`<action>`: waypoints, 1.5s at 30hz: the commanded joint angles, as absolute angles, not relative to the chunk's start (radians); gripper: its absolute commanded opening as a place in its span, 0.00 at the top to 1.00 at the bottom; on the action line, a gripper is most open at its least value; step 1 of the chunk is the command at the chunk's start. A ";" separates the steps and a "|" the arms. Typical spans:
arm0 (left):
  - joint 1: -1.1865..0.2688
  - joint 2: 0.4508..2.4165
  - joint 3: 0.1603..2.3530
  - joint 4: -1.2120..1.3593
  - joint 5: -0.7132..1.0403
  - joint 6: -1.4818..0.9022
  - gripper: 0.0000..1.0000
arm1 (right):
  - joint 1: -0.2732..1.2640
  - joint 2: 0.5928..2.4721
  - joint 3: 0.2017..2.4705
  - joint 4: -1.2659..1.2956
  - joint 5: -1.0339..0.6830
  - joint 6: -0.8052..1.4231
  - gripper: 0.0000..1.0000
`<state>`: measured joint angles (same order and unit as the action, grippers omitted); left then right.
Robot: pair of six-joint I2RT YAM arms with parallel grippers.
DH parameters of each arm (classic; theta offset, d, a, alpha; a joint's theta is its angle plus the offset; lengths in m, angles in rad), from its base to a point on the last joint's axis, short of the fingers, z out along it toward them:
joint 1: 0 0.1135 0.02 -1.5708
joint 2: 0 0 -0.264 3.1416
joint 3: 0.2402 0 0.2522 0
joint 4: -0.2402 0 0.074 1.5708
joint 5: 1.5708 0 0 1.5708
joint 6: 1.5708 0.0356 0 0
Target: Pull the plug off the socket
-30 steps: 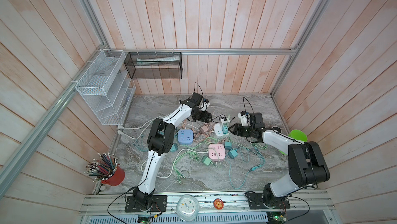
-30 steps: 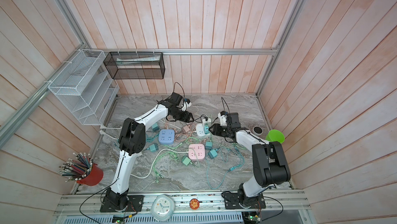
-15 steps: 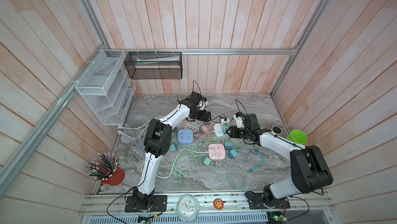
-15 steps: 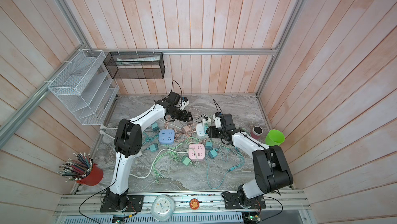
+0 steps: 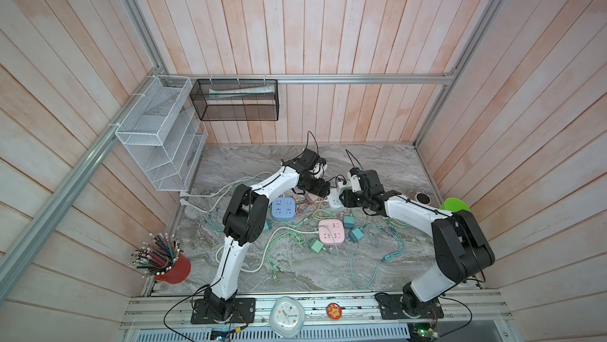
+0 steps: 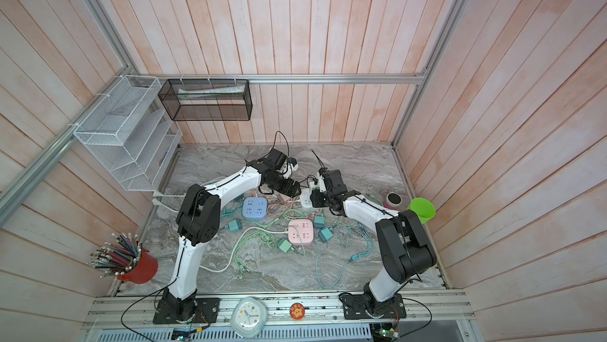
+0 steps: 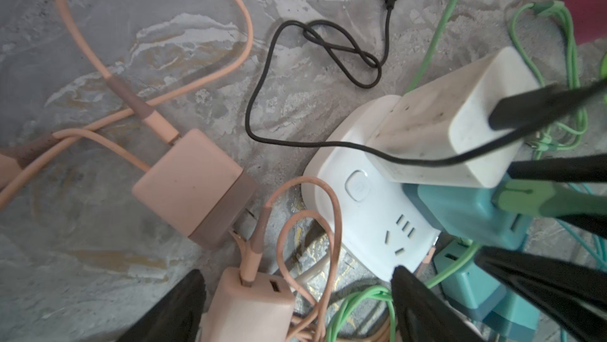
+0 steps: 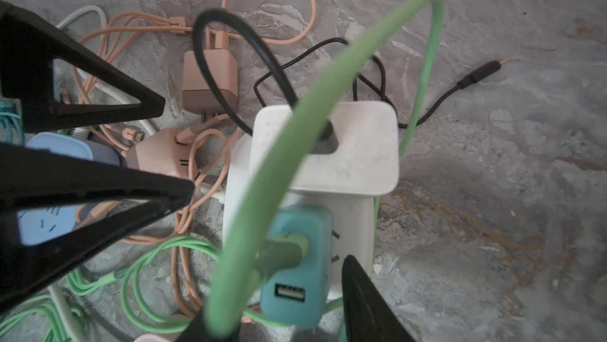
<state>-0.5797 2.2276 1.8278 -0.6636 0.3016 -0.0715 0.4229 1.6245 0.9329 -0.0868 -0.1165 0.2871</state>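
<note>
Right gripper (image 8: 276, 287), reaching from four o'clock, straddles the teal plug (image 8: 312, 232) on the white socket (image 5: 334, 204); whether it pinches, I cannot tell. Next: clamp, pull straight.

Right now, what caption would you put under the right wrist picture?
The right gripper straddles the teal plug in the white socket.

Walls (image 5: 328, 28): pale pink wood planks on three sides. Black mesh basket (image 5: 235, 100) hangs from aluminium rail (image 5: 361, 78) on back wall. White wire rack (image 5: 157, 133) just left of basket. Grey marbled worktop (image 5: 312, 278) below basket. Red pencil cup (image 5: 174, 269) well below-left of basket. Green cup (image 5: 455, 204) well to its right. Light even, diffuse.
</note>
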 commanded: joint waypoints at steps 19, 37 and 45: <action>-0.606 2.293 1.861 -0.663 0.291 -0.072 0.09 | 0.462 1.724 1.002 -0.164 -0.019 0.263 0.62; -0.623 2.339 1.910 -0.676 0.278 -0.127 0.10 | 0.490 1.719 1.008 -0.230 0.069 0.209 0.63; -0.628 2.354 1.908 -0.690 0.257 -0.126 0.10 | 0.491 1.717 1.018 -0.216 0.078 0.217 0.68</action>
